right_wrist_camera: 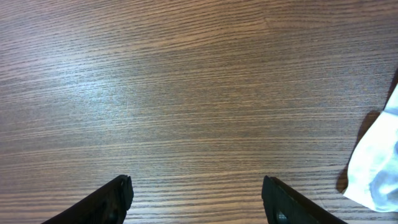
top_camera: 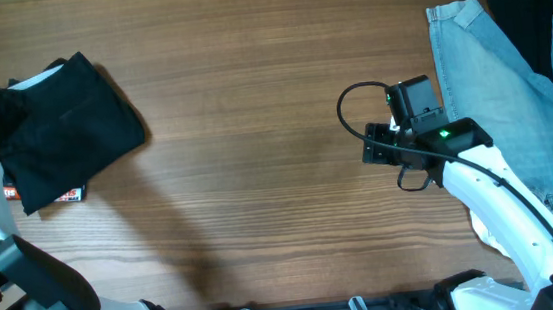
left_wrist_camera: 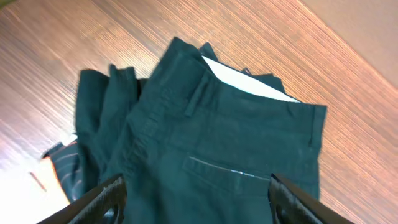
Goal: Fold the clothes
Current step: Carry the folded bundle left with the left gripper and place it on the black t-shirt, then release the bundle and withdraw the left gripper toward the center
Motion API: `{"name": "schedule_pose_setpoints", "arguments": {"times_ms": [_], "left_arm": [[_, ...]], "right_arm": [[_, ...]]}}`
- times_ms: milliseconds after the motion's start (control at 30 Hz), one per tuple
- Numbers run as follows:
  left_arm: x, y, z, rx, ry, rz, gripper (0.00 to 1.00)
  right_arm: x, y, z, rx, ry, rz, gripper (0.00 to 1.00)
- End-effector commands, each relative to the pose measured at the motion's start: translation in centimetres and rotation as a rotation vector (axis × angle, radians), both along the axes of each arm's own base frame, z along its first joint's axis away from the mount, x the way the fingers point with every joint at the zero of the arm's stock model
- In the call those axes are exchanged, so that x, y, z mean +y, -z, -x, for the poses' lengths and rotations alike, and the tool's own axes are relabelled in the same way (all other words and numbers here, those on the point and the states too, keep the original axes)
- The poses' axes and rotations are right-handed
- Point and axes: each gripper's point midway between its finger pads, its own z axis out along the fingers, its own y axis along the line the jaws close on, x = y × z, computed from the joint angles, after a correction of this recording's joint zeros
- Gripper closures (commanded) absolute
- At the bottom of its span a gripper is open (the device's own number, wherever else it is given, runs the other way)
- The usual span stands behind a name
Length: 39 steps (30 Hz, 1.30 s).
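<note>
The black shorts lie folded at the table's far left. In the left wrist view the shorts show a waistband, a back pocket and a whitish lining at the top. My left gripper is open and empty well above them, one finger to each side. In the overhead view it hangs over their left edge. Light-blue denim and another dark garment lie at the far right. My right gripper is open and empty over bare wood, left of the denim.
A small red-and-white tag sticks out from under the shorts' front edge and also shows in the left wrist view. A white object lies at the right edge of the right wrist view. The wooden table spans between the garments.
</note>
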Motion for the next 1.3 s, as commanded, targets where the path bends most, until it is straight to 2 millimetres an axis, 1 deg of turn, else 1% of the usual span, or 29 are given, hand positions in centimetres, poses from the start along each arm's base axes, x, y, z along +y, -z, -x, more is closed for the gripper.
{"name": "schedule_pose_setpoints", "arguments": {"times_ms": [0,33,100,200,233,267,333,400,433,533,567,633,667,700,767,800,833,867,900,933,967,1000,1033,1067,1100,1133,1167,1233,1267], "left_arm": [[-0.8,-0.9,-0.4,-0.042,0.021,0.048,0.25],[-0.8,-0.7,-0.4,-0.037,0.021,0.052,0.25],[-0.9,0.7,-0.3,-0.001,0.020,0.076,0.26],[-1.1,4.1,0.0,0.076,0.019,0.130,0.26],[-1.2,6.1,0.3,0.120,0.016,0.160,0.26],[-1.3,7.2,0.4,0.146,0.015,0.177,0.26],[-1.6,10.4,1.1,0.223,0.004,0.221,0.25],[-1.5,11.7,1.7,0.269,-0.011,0.226,0.24],[-1.4,12.0,2.0,0.285,-0.020,0.223,0.22],[-1.1,11.8,2.1,0.284,-0.047,0.216,0.18],[-1.2,11.1,1.9,0.266,-0.044,0.213,0.18],[-1.9,9.0,1.0,0.196,-0.008,0.223,0.17],[-3.3,7.1,0.0,0.135,0.045,0.241,0.16],[-4.7,5.5,-0.8,0.094,0.102,0.241,0.16],[-8.3,3.3,-2.3,0.064,0.232,0.188,0.15],[-10.8,2.8,-3.1,0.062,0.293,0.181,0.15],[-15.0,3.0,-3.9,0.085,0.385,0.183,0.14],[-17.2,3.4,-4.0,0.113,0.428,0.177,0.14],[-19.3,3.9,-4.0,0.145,0.469,0.165,0.13],[-23.5,4.8,-3.3,0.219,0.548,0.128,0.08],[-24.9,5.2,-2.8,0.255,0.575,0.110,0.02],[-27.1,5.9,-1.5,0.323,0.618,0.090,0.00],[-28.6,6.5,0.2,0.394,0.654,0.085,0.00],[-29.7,6.9,1.6,0.451,0.682,0.093,0.00],[-30.5,7.3,3.8,0.538,0.695,0.112,0.00],[-30.7,7.6,6.0,0.625,0.665,0.143,0.00],[-30.4,7.7,7.6,0.688,0.629,0.167,0.00],[-30.2,7.7,9.2,0.755,0.620,0.180,0.00],[-30.1,7.7,10.1,0.789,0.616,0.186,0.00]], "right_arm": [[0.4,-0.5,-0.3,-0.013,-0.021,-0.016,0.28],[0.4,-0.5,-0.3,-0.012,-0.021,-0.019,0.28],[0.4,-0.4,-0.2,-0.008,-0.021,-0.018,0.28],[0.4,-0.4,-0.1,-0.004,-0.022,-0.018,0.28],[0.3,-0.3,0.0,-0.001,-0.021,-0.017,0.28],[0.3,-0.3,0.0,0.000,-0.022,-0.017,0.28],[0.3,-0.3,0.1,0.005,-0.022,-0.015,0.27],[0.2,-0.2,0.3,0.014,-0.023,-0.011,0.27],[0.2,-0.2,0.4,0.016,-0.024,-0.010,0.27],[0.2,-0.2,0.4,0.015,-0.024,-0.010,0.27],[0.2,-0.2,0.3,0.014,-0.024,-0.011,0.24],[0.3,-0.3,0.1,0.005,-0.023,-0.014,0.12],[0.5,-0.4,-0.2,-0.009,-0.025,-0.025,0.03],[0.9,-0.6,-0.5,-0.022,-0.033,-0.046,0.01],[2.6,-1.6,-1.8,-0.082,-0.067,-0.128,0.00],[3.2,-2.2,-2.6,-0.121,-0.081,-0.161,0.00],[3.7,-3.1,-4.0,-0.189,-0.089,-0.182,0.00],[3.8,-3.8,-4.9,-0.234,-0.089,-0.184,0.00],[3.5,-4.6,-6.2,-0.300,-0.071,-0.164,0.00],[2.2,-5.6,-7.7,-0.381,-0.020,-0.100,0.00],[1.5,-6.0,-8.2,-0.408,0.005,-0.071,0.00],[1.0,-6.3,-8.5,-0.429,0.023,-0.048,0.00],[1.0,-6.1,-8.4,-0.420,0.023,-0.046,0.00],[1.3,-5.4,-7.6,-0.376,0.007,-0.056,0.00],[1.8,-4.1,-6.1,-0.291,-0.022,-0.080,0.00],[2.2,-2.4,-3.4,-0.159,-0.049,-0.104,0.00],[2.4,-1.4,-1.6,-0.073,-0.062,-0.121,0.00],[2.7,-0.2,1.0,0.045,-0.064,-0.153,0.00],[2.5,0.4,2.6,0.124,-0.021,-0.162,0.00]]}}
